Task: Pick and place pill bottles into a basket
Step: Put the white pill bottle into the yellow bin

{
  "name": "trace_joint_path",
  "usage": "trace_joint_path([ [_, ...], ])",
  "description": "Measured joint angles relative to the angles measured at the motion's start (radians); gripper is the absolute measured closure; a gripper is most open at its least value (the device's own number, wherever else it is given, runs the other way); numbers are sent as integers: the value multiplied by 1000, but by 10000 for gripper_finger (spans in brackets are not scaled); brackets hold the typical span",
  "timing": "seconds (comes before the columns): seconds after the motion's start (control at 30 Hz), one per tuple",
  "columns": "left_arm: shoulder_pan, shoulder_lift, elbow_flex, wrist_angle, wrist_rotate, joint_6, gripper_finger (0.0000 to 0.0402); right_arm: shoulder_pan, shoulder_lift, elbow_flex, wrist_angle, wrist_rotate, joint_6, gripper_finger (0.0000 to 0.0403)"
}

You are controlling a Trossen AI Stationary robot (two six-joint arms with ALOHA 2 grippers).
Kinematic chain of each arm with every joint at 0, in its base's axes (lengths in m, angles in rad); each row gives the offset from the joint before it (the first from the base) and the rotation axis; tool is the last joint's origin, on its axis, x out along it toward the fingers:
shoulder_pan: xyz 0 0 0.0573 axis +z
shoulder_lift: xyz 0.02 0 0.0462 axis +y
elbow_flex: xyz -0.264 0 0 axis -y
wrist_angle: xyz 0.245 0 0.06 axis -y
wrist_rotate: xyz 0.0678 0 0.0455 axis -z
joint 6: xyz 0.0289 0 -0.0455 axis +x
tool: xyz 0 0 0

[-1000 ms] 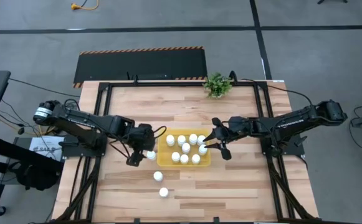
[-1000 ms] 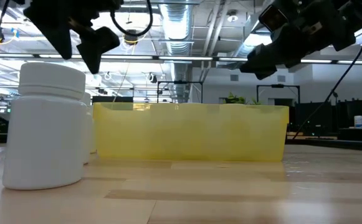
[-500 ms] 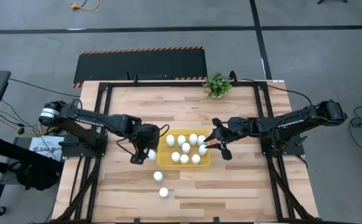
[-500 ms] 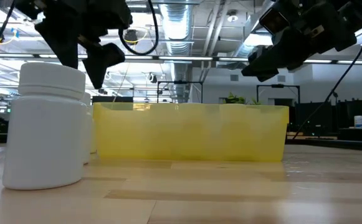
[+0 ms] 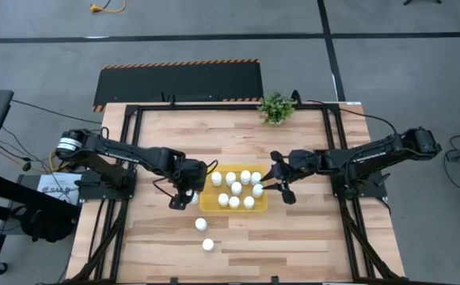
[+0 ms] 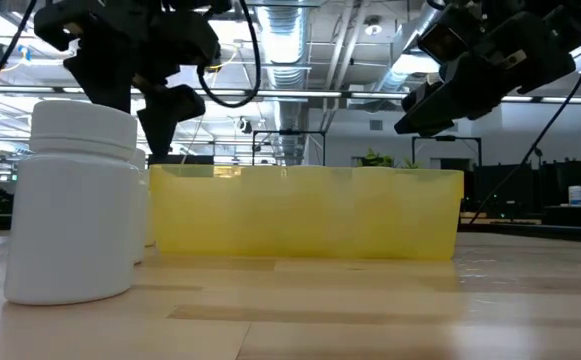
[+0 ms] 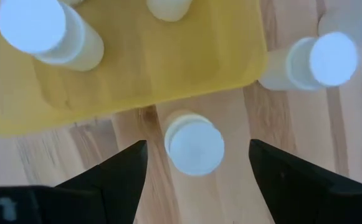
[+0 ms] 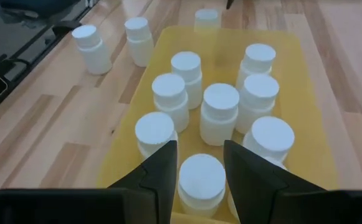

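The yellow basket (image 5: 214, 204) lies mid-table with several white pill bottles (image 8: 220, 112) standing in it. One pill bottle (image 7: 195, 145) stands upright on the wood just outside the basket's left side (image 5: 191, 197). My left gripper (image 7: 197, 148) hovers open above it, pointing down, with one finger on either side of the cap and touching nothing (image 5: 184, 195). My right gripper (image 8: 199, 152) hangs over the basket's right end (image 5: 271, 180). Its fingers stand a little apart, with nothing between them.
Two more pill bottles (image 5: 200, 225) (image 5: 207, 245) stand on the wood nearer the table's front edge; the closer one fills the low view's left (image 6: 70, 200). A small green plant (image 5: 276, 108) sits at the far edge. A black frame runs round the tabletop.
My left gripper has come down and moved toward the table's right, over the pill bottle beside the basket's left side, staying open. The bottles and the basket have kept their places.
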Motion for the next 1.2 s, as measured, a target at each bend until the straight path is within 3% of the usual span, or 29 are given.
trace_joint_path([
  [0.93, -1, 64, -32, 51, 1, 37, 135, -31, 0, 0, -62, 0, -8, 278],
  [1.2, -1, 64, -93, 131, 23, 19, 135, -31, 0, 0, -60, 0, -9, 278],
])
